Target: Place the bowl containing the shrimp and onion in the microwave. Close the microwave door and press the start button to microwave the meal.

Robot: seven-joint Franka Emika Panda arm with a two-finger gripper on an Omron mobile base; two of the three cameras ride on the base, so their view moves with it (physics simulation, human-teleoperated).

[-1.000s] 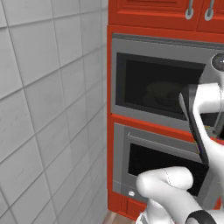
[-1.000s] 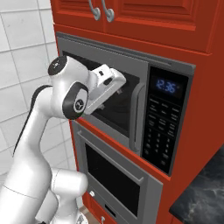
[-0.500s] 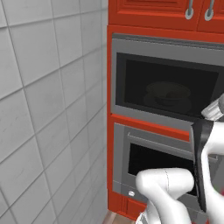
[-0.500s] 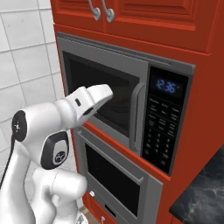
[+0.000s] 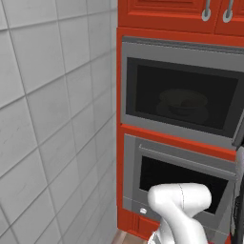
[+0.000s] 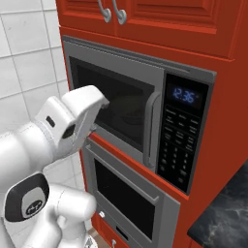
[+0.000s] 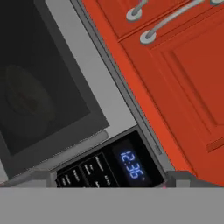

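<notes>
pressing the start button looks like the step in hand: the microwave door (image 6: 116, 109) sits flush and closed in the centre of the right base frame, and the bowl (image 5: 183, 101) shows dimly through the dark glass at centre right of the left base frame, resting inside the microwave (image 5: 183, 97). to do it well, the hand should square up to the control panel (image 6: 180, 143) at right of centre in the right base frame, below the blue clock display (image 7: 132, 164), and come straight in so one fingertip meets a single key rather than straddling two. the keys are packed close, so a slanted approach would risk touching a neighbour. a short, firm push and a clean retreat should do, in my judgement.

much is hard to make out. the keys are too small and blurred to say which one is start. the shrimp and onion cannot be told apart from the bowl's shadow behind the glass. the white arm's forearm (image 6: 72, 126) crosses the lower left of the door in the right base frame and ends against it, but the jaws are in view and i can tell that they are wide open. in the hand frame both fingertips show near the bottom edge, wide apart. the oven (image 5: 183, 186) below is partly masked by the arm.
</notes>
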